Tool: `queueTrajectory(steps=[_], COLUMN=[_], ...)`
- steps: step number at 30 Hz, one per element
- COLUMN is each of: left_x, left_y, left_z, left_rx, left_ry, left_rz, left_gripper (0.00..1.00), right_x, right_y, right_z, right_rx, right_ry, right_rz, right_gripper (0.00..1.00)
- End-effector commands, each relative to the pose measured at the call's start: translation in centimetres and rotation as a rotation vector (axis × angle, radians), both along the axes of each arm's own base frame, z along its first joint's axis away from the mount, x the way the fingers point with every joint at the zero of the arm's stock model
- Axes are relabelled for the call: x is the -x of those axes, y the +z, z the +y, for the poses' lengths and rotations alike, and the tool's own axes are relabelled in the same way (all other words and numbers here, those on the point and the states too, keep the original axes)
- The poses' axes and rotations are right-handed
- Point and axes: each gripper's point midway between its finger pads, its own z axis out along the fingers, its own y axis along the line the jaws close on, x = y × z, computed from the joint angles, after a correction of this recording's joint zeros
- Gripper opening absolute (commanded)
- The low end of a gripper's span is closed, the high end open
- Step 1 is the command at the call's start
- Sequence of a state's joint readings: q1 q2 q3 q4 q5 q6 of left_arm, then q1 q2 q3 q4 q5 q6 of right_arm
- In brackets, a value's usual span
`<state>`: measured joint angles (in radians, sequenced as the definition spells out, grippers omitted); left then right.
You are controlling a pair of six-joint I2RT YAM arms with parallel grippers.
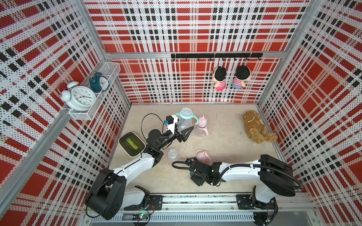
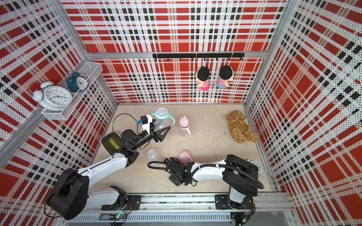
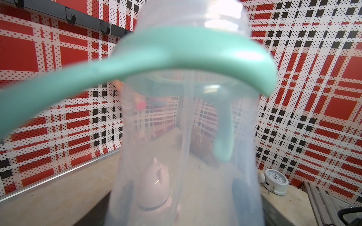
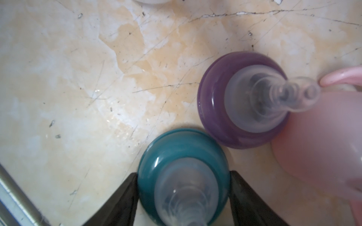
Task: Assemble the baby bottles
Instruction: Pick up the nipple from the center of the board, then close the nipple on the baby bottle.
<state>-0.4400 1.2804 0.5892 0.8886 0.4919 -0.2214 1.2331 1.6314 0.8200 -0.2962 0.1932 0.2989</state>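
While the left claw [image 1: 182,130] hangs over the back left of the table [image 1: 225,140], I see its jaws closed tight on the lower body of the teal-handled bottle [image 1: 185,119]. The bottle is upright and looks lifted off the surface. Its threaded mouth is bare, and the middle of the left wrist view is filled by its clear wall and teal ring.

Just to its right, 1 pink bottle [image 1: 201,127] stands on the table with its eared cap on. Nearer the front, between the 2 arms, a bare clear bottle [image 1: 172,155] stands upright with no ring or collar.

The right claw [image 4: 184,174] points down at a tilt at the front middle. In the right wrist view its 2 black fingers [image 4: 125,199] stand on either side of the teal collar [image 4: 176,148], which sits on the table with its nipple up. They reach right to its rim, but I cannot tell whether they are gripping it or only flanking it.

The purple collar [image 4: 242,99], nipple up, sits just beside the teal one. A pink cap [image 4: 323,140] lies against it, with a pink handle ring [image 4: 344,75] close by. A brown plush bear [image 1: 256,127] lies at the far right.
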Motion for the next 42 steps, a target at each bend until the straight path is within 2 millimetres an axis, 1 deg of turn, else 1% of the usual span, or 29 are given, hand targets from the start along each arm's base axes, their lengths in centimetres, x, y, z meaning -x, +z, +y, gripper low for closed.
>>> queueTrajectory(steps=[1,6,9,16,21,26,28,31,37,39,42], left_x=[-0.1,-0.2,-0.2,0.3,1.0,2.3,2.7,3.2,3.9,4.3,4.8], left_y=[0.6,1.2,1.4,0.7,0.0,-0.3,-0.5,-1.0,-2.3,-2.4,-2.4], left_z=[-0.1,-0.3,-0.4,-1.0,-2.0,-2.7,-2.9,-3.1,-3.5,-3.7,-3.9], left_rx=[0.003,0.012,0.016,0.01,-0.012,-0.034,-0.046,-0.069,-0.12,-0.127,-0.138], left_ry=[0.002,-0.008,-0.019,-0.05,-0.077,-0.1,-0.098,-0.099,-0.111,-0.122,-0.128], left_rz=[-0.031,-0.043,-0.049,-0.063,-0.075,-0.1,-0.112,-0.117,-0.138,-0.149,-0.169], left_gripper=[0.0,0.0,0.0,0.0,0.0,0.0,0.0,0.0,0.0,0.0,0.0], right_x=[-0.5,-0.5,-0.5,-2.4,-3.4,-4.2,-4.4,-4.4,-4.3,-4.7,-5.9], right_y=[2.4,6.7,8.8,12.9,17.1,22.1,24.4,27.0,32.3,33.4,34.5], right_z=[0.5,0.0,-0.7,-4.8,-6.4,-7.6,-7.7,-8.0,-7.0,-6.8,-6.5], right_rx=[-0.059,-0.172,-0.235,-0.318,-0.384,-0.423,-0.441,-0.441,-0.482,-0.472,-0.454], right_ry=[-0.011,-0.033,-0.051,-0.166,-0.211,-0.214,-0.199,-0.182,-0.115,-0.108,-0.109], right_rz=[-0.047,-0.066,-0.046,-0.016,-0.001,0.008,-0.008,-0.009,-0.012,-0.018,-0.012], right_gripper=[0.65,0.65,0.63,0.6,0.58,0.58,0.58,0.58,0.58,0.58,0.58])
